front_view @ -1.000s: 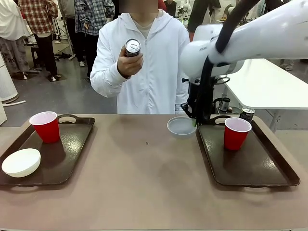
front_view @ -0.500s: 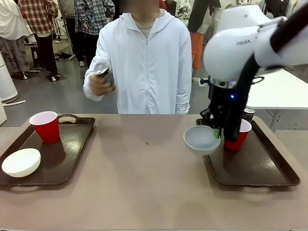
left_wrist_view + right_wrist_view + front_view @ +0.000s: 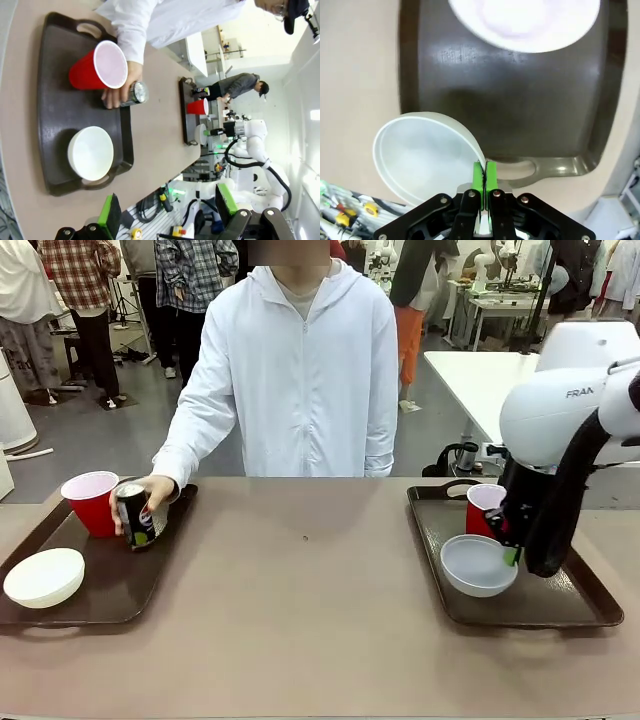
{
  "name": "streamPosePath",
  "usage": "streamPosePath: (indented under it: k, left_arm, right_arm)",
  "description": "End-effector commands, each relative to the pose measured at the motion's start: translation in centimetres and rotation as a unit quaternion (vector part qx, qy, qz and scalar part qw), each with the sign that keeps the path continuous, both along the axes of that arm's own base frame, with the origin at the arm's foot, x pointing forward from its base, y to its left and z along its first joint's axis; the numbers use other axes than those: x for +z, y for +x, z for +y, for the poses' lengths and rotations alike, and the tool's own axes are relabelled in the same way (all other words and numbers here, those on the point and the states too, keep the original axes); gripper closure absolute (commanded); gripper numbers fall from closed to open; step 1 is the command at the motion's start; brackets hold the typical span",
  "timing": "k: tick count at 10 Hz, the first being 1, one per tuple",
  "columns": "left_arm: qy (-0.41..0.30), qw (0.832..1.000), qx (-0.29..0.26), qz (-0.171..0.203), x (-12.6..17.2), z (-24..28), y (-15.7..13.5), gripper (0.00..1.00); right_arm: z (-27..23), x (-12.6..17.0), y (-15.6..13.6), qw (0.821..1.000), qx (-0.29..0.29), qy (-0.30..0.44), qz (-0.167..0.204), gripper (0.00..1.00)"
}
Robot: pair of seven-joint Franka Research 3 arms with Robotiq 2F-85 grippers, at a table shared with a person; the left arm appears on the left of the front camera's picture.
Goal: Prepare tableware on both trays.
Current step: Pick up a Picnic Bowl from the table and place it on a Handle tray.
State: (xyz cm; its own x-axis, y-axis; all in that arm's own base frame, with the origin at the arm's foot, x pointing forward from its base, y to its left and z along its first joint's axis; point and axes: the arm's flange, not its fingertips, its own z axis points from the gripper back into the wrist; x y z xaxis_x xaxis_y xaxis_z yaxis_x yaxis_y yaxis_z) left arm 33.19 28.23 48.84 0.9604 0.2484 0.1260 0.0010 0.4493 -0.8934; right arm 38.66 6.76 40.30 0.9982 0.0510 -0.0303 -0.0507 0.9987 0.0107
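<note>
The table carries two dark brown trays, one at its left edge and one at its right edge.

The left tray holds three things. A red cup stands upright at the far left corner, with a white inside and nothing in it. A white bowl sits near the tray's near left corner, also with nothing in it. A black can stands just beside the cup near the far edge; the person's hand is wrapped around it. In the left wrist view the same tray shows the cup, the bowl and the can under the hand.

The right tray holds a second red cup at its far edge, partly hidden by the right arm. In front of it is a pale grey-blue bowl, with nothing inside, over the near left part of the tray — if it touches the tray floor I cannot tell.

The right gripper pinches the rim of this bowl on its right side; in the right wrist view the green pads are pressed together on the thin bowl wall, over the tray.

The left gripper is spread wide and holds nothing — it hangs high above the table.
</note>
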Motion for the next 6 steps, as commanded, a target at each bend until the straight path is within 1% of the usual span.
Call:
streamPosePath:
  k: [1,2,4,5,6]
  left_arm:
    - [-0.004,1.0,-0.002,-0.005,0.3,0.2,-0.1,0.0]
    - [-0.004,1.0,-0.002,-0.005,0.3,0.2,-0.1,0.0]
    - [-0.004,1.0,-0.002,-0.005,0.3,0.2,-0.1,0.0]
    - [-0.004,1.0,-0.002,-0.005,0.3,0.2,-0.1,0.0]
    - [-0.004,1.0,-0.002,-0.005,0.3,0.2,-0.1,0.0]
  right_arm:
    - [-1.0,-1.2,1.9,1.0,0.0,0.003,0.022,0.99]
    - [0.0,0.0,0.0,1.0,0.0,0.0,0.0,0.99]
    - [0.0,0.0,0.0,1.0,0.0,0.0,0.0,0.99]
    - [-0.8,-0.8,0.6,1.0,-0.003,-0.001,0.01,0.97]
    - [-0.2,-1.6,1.9,1.0,0.003,-0.006,0.02,0.97]
